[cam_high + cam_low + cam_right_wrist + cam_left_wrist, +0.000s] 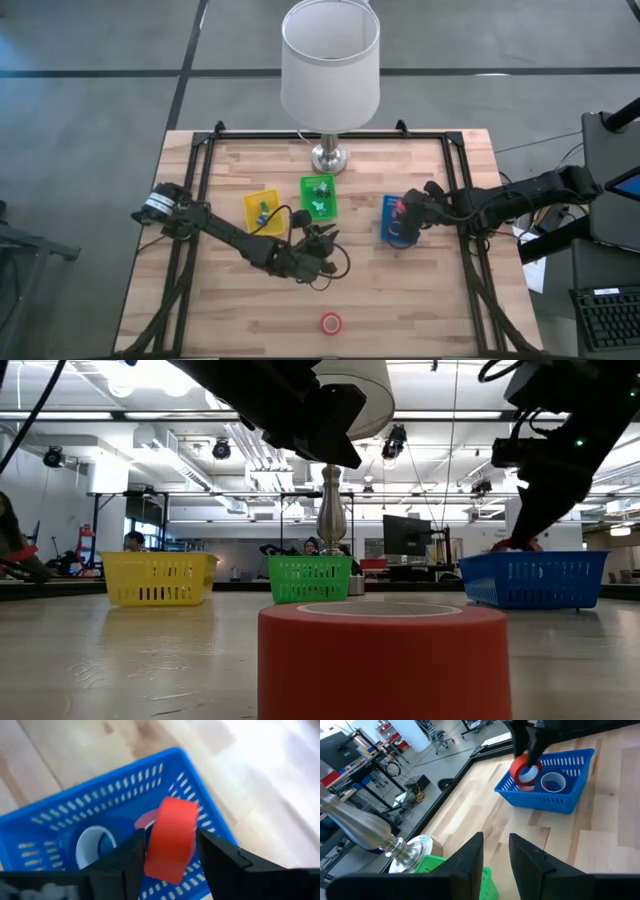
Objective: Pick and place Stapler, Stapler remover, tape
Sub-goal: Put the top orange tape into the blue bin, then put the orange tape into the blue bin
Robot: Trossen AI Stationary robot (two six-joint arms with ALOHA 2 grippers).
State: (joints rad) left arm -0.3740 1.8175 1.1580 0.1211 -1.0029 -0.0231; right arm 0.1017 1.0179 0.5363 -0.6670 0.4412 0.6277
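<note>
My right gripper [171,834] hangs open over the blue basket [386,236] at the table's right, slanting down. A red tape roll [172,840] stands on edge between its fingers. A white tape roll [95,845] lies flat in the basket. Another red tape roll [331,323] lies flat on the table near its front edge. My left gripper [496,837] is open and empty above mid-table, just in front of the green basket [319,197]. Small items lie in the green and yellow [264,212] baskets; which is the stapler or the stapler remover I cannot tell. My right gripper has its fingers on either side of the red roll's flat faces [165,850], coming from above at a slant. A gap shows beside one finger [215,855]. Whether the other finger [132,857] still touches the roll I cannot tell. In the left wrist view the roll [525,770] is partly above the basket's rim.
A lamp with a white shade [330,60] and a metal foot [329,158] stands at the far middle, right behind the green basket. A dark frame [200,160] runs along the table's left, right and far edges. There is bare wood around the front red roll.
</note>
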